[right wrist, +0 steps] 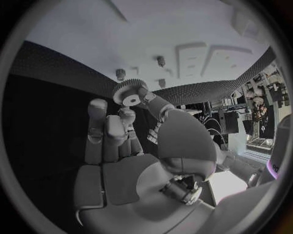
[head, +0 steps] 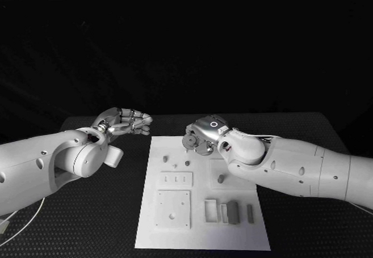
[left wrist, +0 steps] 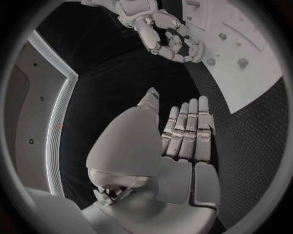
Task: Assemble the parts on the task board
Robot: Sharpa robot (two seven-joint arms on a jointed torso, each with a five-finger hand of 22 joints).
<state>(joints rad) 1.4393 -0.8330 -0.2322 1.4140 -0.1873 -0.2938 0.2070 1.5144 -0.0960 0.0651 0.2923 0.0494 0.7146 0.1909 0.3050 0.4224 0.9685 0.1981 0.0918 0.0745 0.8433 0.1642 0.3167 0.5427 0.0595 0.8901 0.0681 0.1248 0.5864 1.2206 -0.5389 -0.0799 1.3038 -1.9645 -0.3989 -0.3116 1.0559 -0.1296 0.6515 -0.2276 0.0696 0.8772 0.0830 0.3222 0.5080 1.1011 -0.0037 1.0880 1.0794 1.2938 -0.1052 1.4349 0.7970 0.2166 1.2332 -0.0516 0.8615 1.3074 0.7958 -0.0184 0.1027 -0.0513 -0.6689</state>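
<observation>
Right wrist view: right hand [right wrist: 131, 161] fingers pinching gear [right wrist: 129, 92] | left hand [left wrist: 177, 146] fingers together, empty

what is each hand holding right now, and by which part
The right hand pinches a small grey toothed gear by its rim and face. The left hand holds nothing, its fingers partly curled.

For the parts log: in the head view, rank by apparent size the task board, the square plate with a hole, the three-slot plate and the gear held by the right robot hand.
1. task board
2. square plate
3. three-slot plate
4. gear, partly hidden in the right robot hand; its rank against the three-slot plate is uncertain.
</observation>
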